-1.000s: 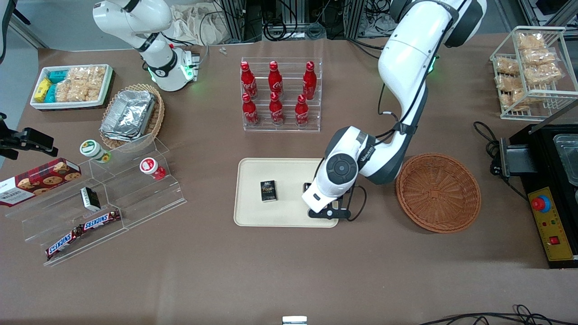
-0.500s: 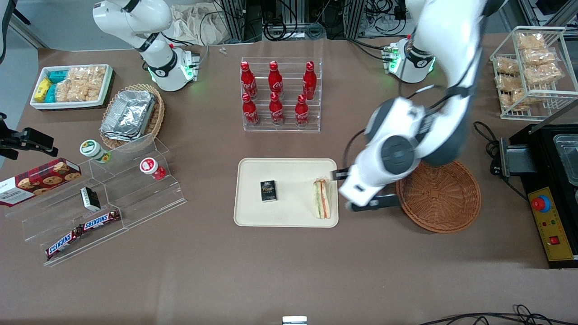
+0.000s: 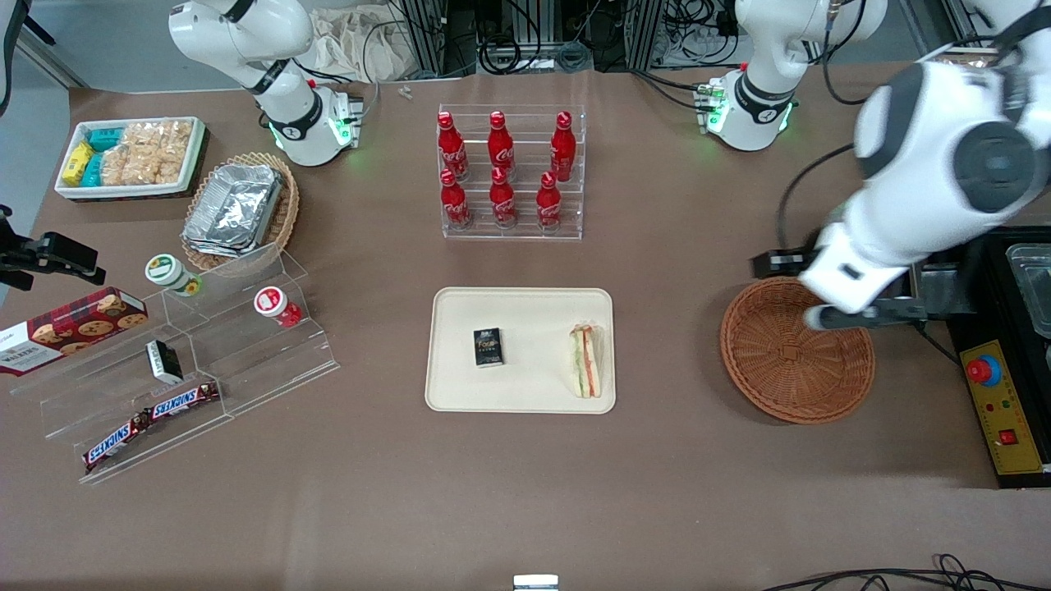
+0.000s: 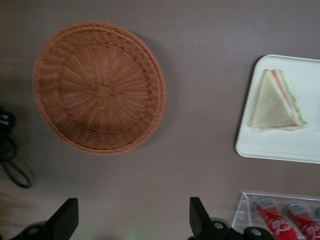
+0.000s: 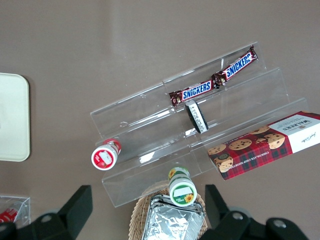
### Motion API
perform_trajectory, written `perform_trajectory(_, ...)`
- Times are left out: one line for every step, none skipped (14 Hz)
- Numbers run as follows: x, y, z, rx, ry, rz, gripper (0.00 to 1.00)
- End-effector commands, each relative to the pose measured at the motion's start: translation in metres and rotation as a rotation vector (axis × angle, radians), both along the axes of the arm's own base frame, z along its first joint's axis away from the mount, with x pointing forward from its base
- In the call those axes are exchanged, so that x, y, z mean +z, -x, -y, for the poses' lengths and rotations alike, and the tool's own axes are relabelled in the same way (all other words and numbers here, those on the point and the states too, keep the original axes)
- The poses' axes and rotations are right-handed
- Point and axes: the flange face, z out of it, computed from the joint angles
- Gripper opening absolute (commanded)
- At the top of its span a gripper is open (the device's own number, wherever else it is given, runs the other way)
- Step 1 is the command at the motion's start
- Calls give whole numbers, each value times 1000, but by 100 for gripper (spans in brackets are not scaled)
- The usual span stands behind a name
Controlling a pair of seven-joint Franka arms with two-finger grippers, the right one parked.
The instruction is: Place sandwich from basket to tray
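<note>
You will find the sandwich (image 3: pixel 586 360) lying on the tray (image 3: pixel 519 390), at its edge nearest the basket (image 3: pixel 795 353). Your gripper (image 3: pixel 846 287) hangs above the basket's rim, fingers (image 4: pixel 199 218) spread wide and holding nothing.

Sandwich (image 3: pixel 586 361) on tray (image 3: pixel 460 394); pincer (image 3: pixel 854 295) above basket (image 3: pixel 788 377) edge, holding nothing.

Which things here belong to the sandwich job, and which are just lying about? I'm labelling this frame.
Job: sandwich on tray; empty basket; gripper, open, above the table by the basket.
Lying about: small black box, cola bottles, Snickers bars.
</note>
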Motion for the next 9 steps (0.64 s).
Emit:
perform_trajectory(9, 1, -46, -84, -4, 0, 99)
perform_trajectory(12, -1, -60, -126, 5, 5, 99)
perform_trajectory(14, -3, -71, -138, 6, 11, 99)
perform_trajectory(15, -6, -74, -136, 2, 16, 99)
perform_trajectory(17, -8, -75, -130, -20, 20, 99)
perform_trajectory(18, -8, -75, -131, -35, 24, 100)
perform_trajectory(15, -10, -73, -134, -36, 19, 99)
perform_trajectory(15, -12, -71, -137, -36, 21, 100)
perform_trajectory(16, -12, -69, -139, -34, 21, 100)
